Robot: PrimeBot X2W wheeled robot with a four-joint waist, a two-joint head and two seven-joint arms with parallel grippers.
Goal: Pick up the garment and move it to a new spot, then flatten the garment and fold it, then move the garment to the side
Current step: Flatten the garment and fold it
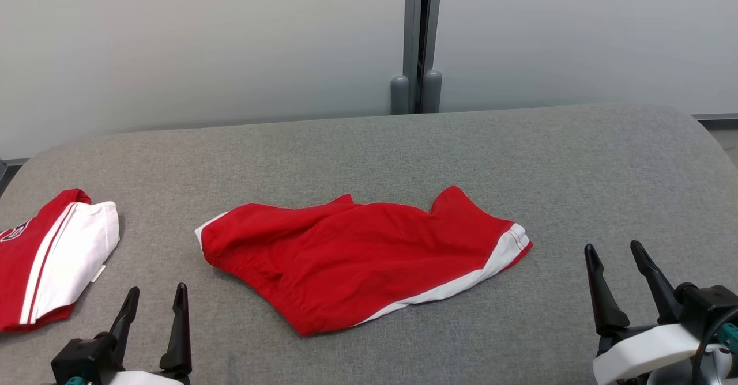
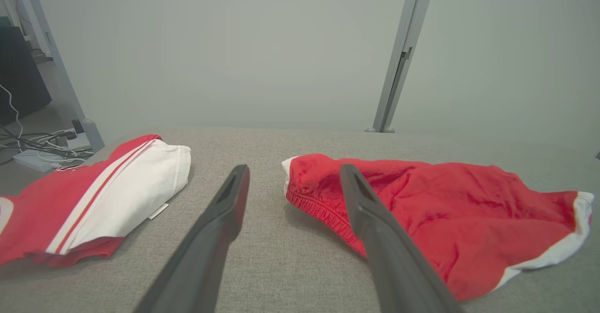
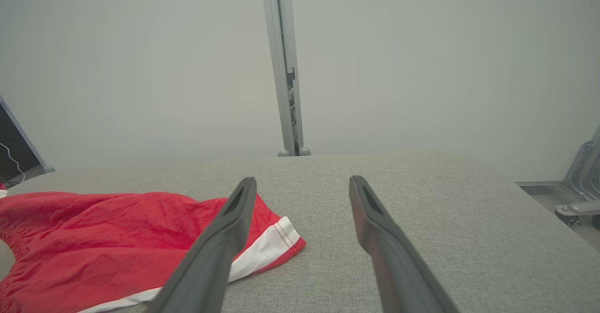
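- The left gripper (image 1: 158, 288) sits at the near left edge of the table (image 1: 403, 148), jaws spread wide and holding nothing, its fingers pointing away across the cloth surface.
- In the left wrist view the left gripper (image 2: 294, 167) hangs just above the table (image 2: 281, 266); its inner finger is over bare table, clear of the shorts (image 2: 445, 210), which only show behind it.
- The right gripper (image 1: 612, 246) is at the near right, also wide open and empty, clear of the shorts' white-trimmed hem.
- In the right wrist view the right gripper (image 3: 302, 179) is over bare table (image 3: 422, 219), with the hem of the shorts (image 3: 93, 228) behind its left finger.
- The shorts (image 1: 357, 258), red with white side trim, lie rumpled and unfolded near the middle of the table, between the two grippers, waistband toward the left and near side.
- A folded garment (image 1: 52, 252), red and white, lies at the table's left edge, well apart from the shorts; the left wrist view shows it (image 2: 93, 200) left of the fingers.
- Beyond the table stand a pale wall and a grey post (image 1: 421, 39).
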